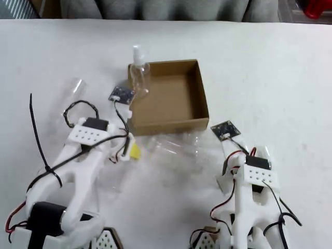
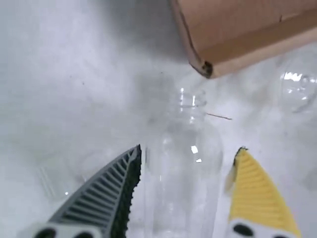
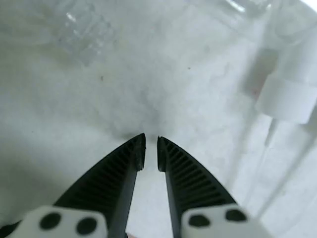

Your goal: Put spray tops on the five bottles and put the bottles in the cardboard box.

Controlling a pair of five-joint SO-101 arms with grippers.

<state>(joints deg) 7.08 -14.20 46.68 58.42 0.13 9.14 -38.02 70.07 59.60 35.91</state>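
The cardboard box (image 1: pixel 171 96) sits open at mid-table, and its corner (image 2: pixel 233 34) lies just beyond my left gripper. A clear bottle (image 1: pixel 139 72) wearing a white spray top stands at the box's far left corner. My left gripper (image 2: pixel 189 148) is open, its grey and yellow fingers on either side of a capless clear bottle (image 2: pixel 185 173) lying on the table. In the high view this gripper (image 1: pixel 127 150) is at the box's near left corner. My right gripper (image 3: pixel 151 138) is shut on nothing, low over bare table. A white spray top (image 3: pixel 290 94) with its tube lies beside it.
More clear bottles lie in front of the box (image 1: pixel 176 148), and one lies at the left (image 1: pixel 72 91). Another bottle (image 3: pixel 74 25) lies ahead of the right gripper. My right arm (image 1: pixel 254 176) is at the near right. Open white table stretches around the box's far side and right.
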